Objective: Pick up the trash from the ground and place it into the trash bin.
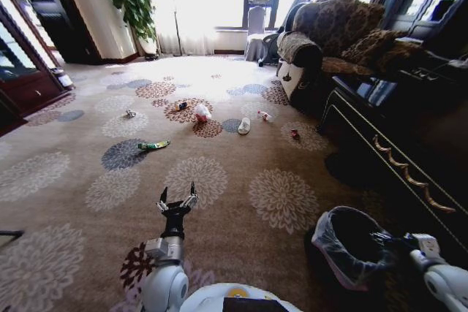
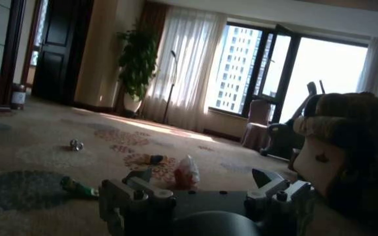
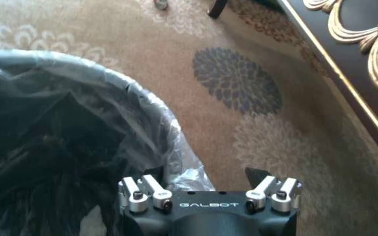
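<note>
Your left gripper hovers released over the carpet; the trash lies well ahead, green wrapper nearest. Your right gripper sits open at the trash bin rim, its fingertips partly hidden

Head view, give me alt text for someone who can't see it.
Litter lies scattered on a flower-patterned carpet: a green wrapper, pink-white bag and white cup. The open left claw is held low in front; the right claw sits open at the lined trash bin.
</note>
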